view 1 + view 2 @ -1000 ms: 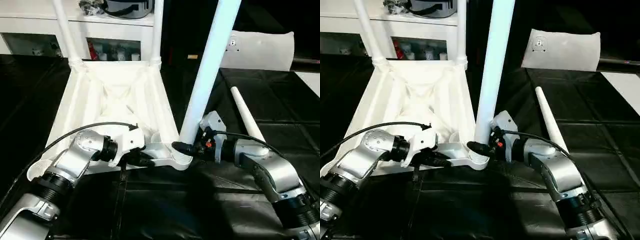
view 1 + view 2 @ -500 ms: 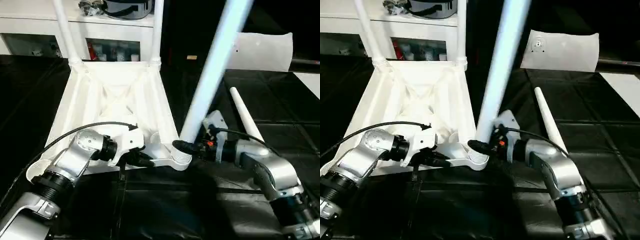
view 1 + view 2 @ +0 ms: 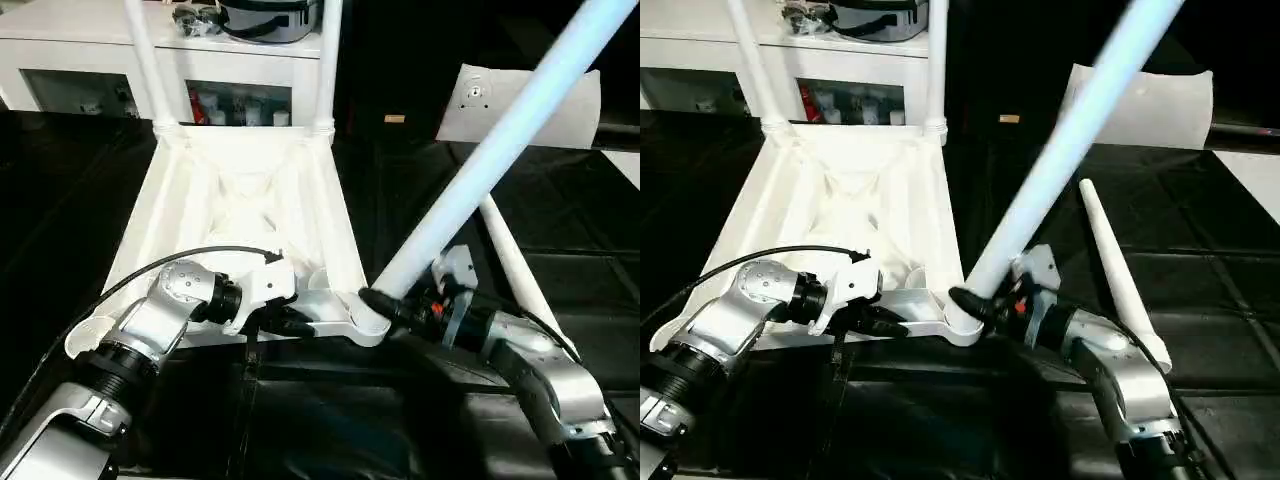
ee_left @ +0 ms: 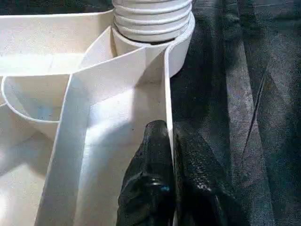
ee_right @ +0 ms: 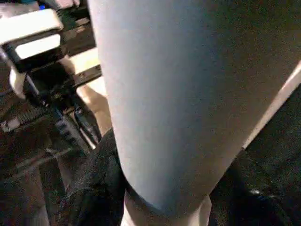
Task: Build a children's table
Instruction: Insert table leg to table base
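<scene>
The white tabletop (image 3: 175, 215) lies upside down, ribbed underside up. Two legs (image 3: 148, 60) (image 3: 327, 60) stand upright in its far corner sockets. My left gripper (image 3: 295, 322) is shut on the thin near rim wall (image 4: 167, 94), close to the near right socket (image 3: 362, 322). A third leg (image 3: 480, 160) has its ribbed end (image 4: 153, 19) sitting in that socket and leans steeply to the right. My right gripper (image 3: 385, 305) is shut around its base, with black fingers (image 5: 94, 188) on either side of it. Another leg (image 3: 1110, 260) lies loose on the black mat behind my right arm.
White cabinets (image 3: 90, 30) with small items on their shelves stand just behind the tabletop. A flat white bag (image 3: 520, 95) lies at the back right. Black mats cover the ground all around. A black cable (image 3: 190, 258) arcs over my left wrist.
The leg in my right gripper has tipped from nearly upright to a steep lean rightward, its base staying at the socket. My left gripper has kept its hold on the rim.
</scene>
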Available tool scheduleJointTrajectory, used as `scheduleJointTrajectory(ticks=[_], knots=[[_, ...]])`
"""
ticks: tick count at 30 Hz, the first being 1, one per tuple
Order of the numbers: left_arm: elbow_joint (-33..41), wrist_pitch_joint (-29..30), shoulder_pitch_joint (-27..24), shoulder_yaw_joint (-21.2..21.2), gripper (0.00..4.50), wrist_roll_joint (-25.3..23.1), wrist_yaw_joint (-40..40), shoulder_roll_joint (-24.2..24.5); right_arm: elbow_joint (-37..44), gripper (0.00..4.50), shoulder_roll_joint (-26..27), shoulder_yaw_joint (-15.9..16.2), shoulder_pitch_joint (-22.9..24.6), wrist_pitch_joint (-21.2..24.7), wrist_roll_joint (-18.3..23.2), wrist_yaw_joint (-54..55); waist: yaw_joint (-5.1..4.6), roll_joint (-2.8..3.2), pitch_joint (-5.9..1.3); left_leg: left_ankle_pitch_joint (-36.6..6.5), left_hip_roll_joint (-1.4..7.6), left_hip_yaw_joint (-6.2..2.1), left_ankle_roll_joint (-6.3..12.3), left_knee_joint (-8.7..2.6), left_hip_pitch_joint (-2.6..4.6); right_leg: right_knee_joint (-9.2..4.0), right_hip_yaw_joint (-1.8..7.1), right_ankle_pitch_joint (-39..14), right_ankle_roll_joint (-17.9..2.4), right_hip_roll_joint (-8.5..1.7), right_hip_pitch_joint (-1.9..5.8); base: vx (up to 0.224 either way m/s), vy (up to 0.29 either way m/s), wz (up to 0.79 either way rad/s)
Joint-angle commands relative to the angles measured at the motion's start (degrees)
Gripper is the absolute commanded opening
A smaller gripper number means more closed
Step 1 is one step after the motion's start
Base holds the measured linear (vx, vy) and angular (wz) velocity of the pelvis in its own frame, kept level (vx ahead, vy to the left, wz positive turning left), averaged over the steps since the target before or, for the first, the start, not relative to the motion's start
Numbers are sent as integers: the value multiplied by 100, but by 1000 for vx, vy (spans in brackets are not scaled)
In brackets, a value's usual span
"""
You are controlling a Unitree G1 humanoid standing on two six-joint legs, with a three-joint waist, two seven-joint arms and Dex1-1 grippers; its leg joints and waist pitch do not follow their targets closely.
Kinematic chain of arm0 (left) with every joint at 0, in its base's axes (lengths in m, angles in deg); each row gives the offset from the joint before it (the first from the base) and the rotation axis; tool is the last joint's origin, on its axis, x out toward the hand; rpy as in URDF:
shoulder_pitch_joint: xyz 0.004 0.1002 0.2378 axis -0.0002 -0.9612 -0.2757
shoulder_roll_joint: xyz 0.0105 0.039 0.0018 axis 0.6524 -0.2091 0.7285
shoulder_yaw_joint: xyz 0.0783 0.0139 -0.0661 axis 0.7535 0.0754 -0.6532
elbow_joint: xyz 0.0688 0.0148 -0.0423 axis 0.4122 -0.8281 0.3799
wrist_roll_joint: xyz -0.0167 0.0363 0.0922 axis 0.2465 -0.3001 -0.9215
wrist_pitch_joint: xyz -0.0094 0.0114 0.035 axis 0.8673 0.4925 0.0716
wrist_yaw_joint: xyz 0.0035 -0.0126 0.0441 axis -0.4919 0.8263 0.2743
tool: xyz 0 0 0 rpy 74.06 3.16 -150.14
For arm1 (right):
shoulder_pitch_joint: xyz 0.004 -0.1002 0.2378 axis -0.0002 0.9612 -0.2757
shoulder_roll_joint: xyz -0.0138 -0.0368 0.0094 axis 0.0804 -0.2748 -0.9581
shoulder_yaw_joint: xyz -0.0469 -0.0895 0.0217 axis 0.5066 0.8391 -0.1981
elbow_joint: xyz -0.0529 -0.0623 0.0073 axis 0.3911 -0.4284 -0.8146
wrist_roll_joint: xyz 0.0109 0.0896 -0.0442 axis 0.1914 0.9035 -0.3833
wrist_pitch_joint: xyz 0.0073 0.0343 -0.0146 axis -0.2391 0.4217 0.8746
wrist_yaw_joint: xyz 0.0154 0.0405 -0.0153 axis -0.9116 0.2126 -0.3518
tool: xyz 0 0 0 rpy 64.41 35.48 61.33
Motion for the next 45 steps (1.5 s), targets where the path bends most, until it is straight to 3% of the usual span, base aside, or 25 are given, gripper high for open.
scheduleJointTrajectory(ticks=[1, 3, 5, 6, 8, 22, 25, 28, 35, 36, 37, 39, 41, 42, 45], knots=[[-32, -132, 192, 116, 0, -155, -188, 61, -319, 193, -242, 385, 238, 188, -574, -98, -44, 79, -266, -1761, 286, -103, -122, -479, 67, -513, 226, -1697, -995, -431, 189, 0, 0, 0], [-84, -209, 218, 159, 0, -221, -226, 82, -340, 193, -272, 502, 166, 179, -656, -187, -52, 76, -254, -1870, 289, -101, -111, -488, 92, -532, 226, -1860, -994, -439, 174, 0, 0, 0], [-107, -300, 240, 239, 0, -303, -308, 125, -445, 193, -295, 656, 39, 169, -705, -356, -68, 2, -236, -1970, 298, -107, -102, -504, 96, -551, 223, -2059, -969, -447, 178, 0, 0, 0], [-112, -340, 249, 273, 0, -331, -356, 137, -499, 193, -314, 732, -14, 158, -711, -451, -64, 24, -233, -2002, 295, -112, -107, -501, 102, -550, 224, -2128, -969, -454, 171, 0, 0, 0], [-94, -417, 261, 331, 0, -365, -463, 160, -568, 193, -360, 881, -83, 156, -679, -683, -67, 3, -238, -2065, 306, -114, -100, -507, 127, -579, 231, -2275, -926, -472, 158, 0, 0, 0], [-519, -1130, 675, 714, 0, -678, -1061, 206, -532, 193, -475, 1530, -65, 101, -692, -1718, -33, -33, -279, -1934, 341, -114, -105, -551, 124, -522, 177, -1419, -1106, -500, 222, 0, 0, 0], [-641, -1141, 718, 692, 0, -743, -985, 192, -509, 193, -441, 1555, -56, 93, -726, -1714, -28, -41, -282, -1918, 344, -114, -113, -552, 128, -521, 172, -1478, -1110, -515, 234, 0, 0, 0], [-779, -1132, 757, 652, 0, -769, -863, 186, -547, 193, -344, 1515, -51, 9, -804, -1673, -39, -46, -282, -1944, 349, -121, -130, -562, 120, -520, 165, -1524, -1107, -513, 238, 0, 0, 0], [-486, -690, 484, 296, 0, -518, -690, 263, -609, 193, -118, 1366, 1, -142, -858, -1220, -58, -31, -212, -2534, 343, -163, -217, -603, 197, -652, 180, -2786, -832, -551, 184, 0, 0, 0], [-166, -451, 298, 195, 0, -417, -609, 320, -616, 193, -26, 1237, 30, -164, -878, -982, -56, -34, -216, -2547, 344, -167, -216, -600, 207, -660, 185, -2864, -812, -558, 177, 0, 0, 0], [-69, -380, 242, 166, 0, -388, -584, 337, -618, 193, 3, 1197, 39, -170, -884, -911, -52, 14, -225, -2557, 363, -179, -255, -608, 220, -639, 194, -2823, -840, -574, 171, 0, 0, 0], [1015, 431, -420, -101, 0, -54, -294, 429, -614, 193, 256, 802, 131, -158, -895, -212, -159, -18, -209, -2637, 380, -216, -312, -656, 143, -607, 177, -2874, -843, -561, 189, 0, 0, 0], [1845, 1023, -983, -239, 0, 131, 1, 425, -541, 193, 422, 538, 224, -64, -850, 247, -242, 1, -205, -2611, 375, -226, -303, -664, 120, -607, 178, -2906, -833, -544, 190, 0, 0, 0], [2257, 1330, -1288, -283, 0, 164, 228, 355, -477, 193, 520, 408, 292, 4, -822, 494, -287, -28, -179, -2647, 356, -223, -262, -662, 100, -634, 163, -3008, -803, -518, 172, 0, 0, 0], [2669, 1685, -1594, -319, 0, 116, 551, 136, -386, 193, 657, 293, 367, 161, -771, 778, -399, -8, -175, -2767, 331, -224, -218, -650, 119, -688, 162, -3215, -708, -493, 140, 0, 0, 0]])
